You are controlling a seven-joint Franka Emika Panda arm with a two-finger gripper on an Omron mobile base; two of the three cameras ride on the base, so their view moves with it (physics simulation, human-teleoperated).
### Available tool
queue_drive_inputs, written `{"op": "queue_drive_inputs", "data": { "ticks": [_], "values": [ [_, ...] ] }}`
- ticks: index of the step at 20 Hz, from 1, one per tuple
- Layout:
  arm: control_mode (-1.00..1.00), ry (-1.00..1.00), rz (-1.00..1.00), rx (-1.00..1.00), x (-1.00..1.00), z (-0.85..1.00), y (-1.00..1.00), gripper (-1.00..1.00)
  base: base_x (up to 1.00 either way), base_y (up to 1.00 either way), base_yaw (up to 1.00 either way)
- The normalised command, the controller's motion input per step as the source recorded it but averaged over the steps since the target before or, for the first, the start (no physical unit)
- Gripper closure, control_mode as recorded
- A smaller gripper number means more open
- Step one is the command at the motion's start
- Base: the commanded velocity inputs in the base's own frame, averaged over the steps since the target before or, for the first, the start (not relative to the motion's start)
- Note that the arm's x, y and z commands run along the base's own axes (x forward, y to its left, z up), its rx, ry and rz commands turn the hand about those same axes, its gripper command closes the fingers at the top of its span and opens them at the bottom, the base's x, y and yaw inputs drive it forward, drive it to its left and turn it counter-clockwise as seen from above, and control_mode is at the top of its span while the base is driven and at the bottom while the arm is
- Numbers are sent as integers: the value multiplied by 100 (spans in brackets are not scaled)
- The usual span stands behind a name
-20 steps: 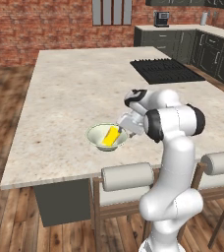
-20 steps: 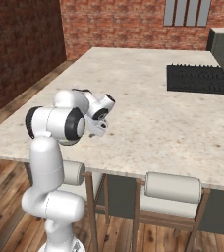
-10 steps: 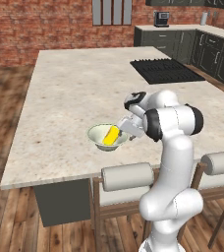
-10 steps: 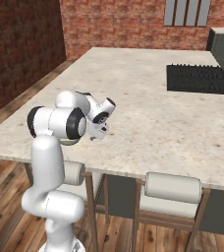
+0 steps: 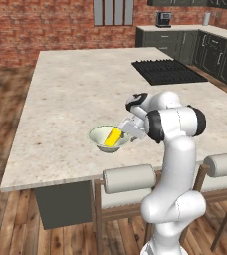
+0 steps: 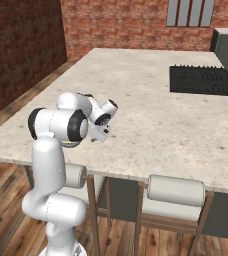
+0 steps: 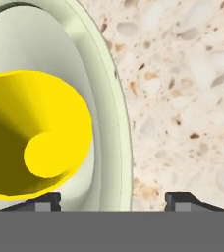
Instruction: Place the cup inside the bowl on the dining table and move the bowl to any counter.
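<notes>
The gripper [image 7: 113, 201] is standing with its jaws spread wide and gripping nothing: in the hand view one dark fingertip [image 7: 41, 202] is sitting inside the bowl [image 7: 106, 98] and the other is sitting outside it over the bare stone, so the bowl's rim is running between the two without either tip visibly pressing on it. Directly ahead of the inner fingertip, the cup [image 7: 35, 133] is lying tilted inside the bowl, its open mouth facing the hand camera so that its yellow inside and round bottom are showing. In the left base view the gripper [image 5: 127, 130] is reaching in at the near right edge of the bowl [image 5: 99, 135], and the cup [image 5: 113, 137] is leaning there as a yellow slanted shape against the bowl's wall closest to the hand. The bowl is resting on the dining table [image 5: 75, 94], close to the table's near edge, just in front of the hand. Farther out beyond the gripper, on the far right part of the same stone top, the black cooktop [image 5: 166, 70] is sitting well apart from the bowl. Below the hand, two padded stools [image 5: 130, 178] are standing tucked at the table's near edge. Far behind, the counter [image 5: 175, 27] is running along the brick wall.
</notes>
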Motion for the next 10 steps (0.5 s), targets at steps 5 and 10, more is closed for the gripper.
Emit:
{"op": "queue_drive_inputs", "data": {
  "ticks": [5,10],
  "values": [
    [-100,1,0,0,0,0,7,100,0,0,0],
    [-100,5,0,0,0,10,0,100,0,0,0]
  ]
}}
